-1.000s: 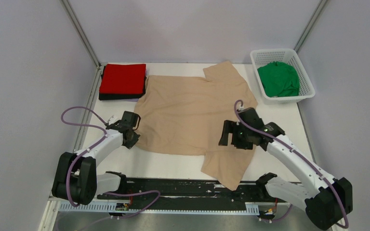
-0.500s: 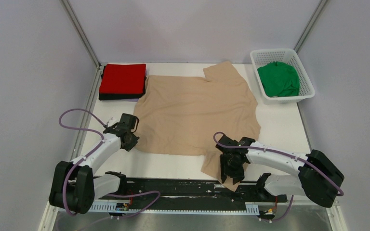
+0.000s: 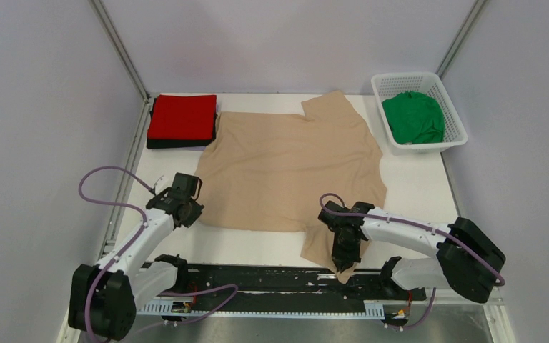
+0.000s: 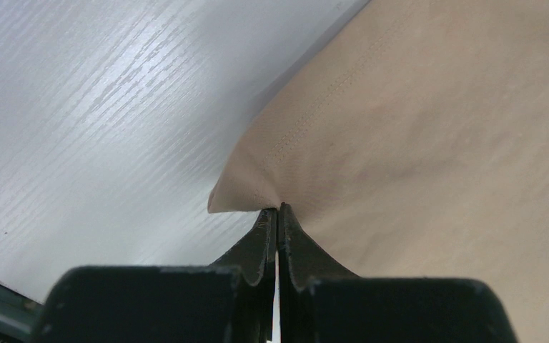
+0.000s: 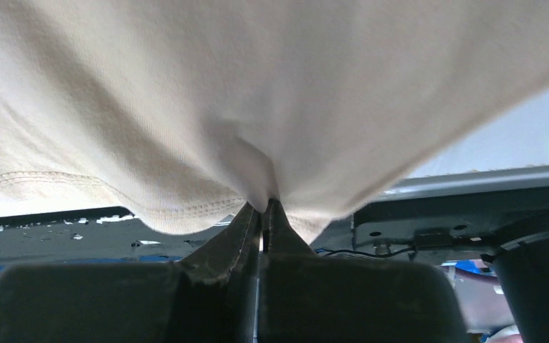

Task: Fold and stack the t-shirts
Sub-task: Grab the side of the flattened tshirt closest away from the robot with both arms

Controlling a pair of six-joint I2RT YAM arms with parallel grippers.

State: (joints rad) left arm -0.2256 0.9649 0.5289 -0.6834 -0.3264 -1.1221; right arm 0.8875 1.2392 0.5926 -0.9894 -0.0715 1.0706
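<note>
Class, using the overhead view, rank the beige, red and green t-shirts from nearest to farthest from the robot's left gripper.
1. The beige t-shirt: spread mid-table, its near-left corner pinched in the left gripper.
2. The red t-shirt: folded, at the far-left corner.
3. The green t-shirt: in the white basket, far right.

The right gripper (image 5: 264, 207) swung down from over the beige t-shirt (image 3: 293, 164) to its near sleeve (image 3: 318, 246), where its fingers (image 5: 246, 236) pinched shut on the hem (a second ago they stood wide).
</note>
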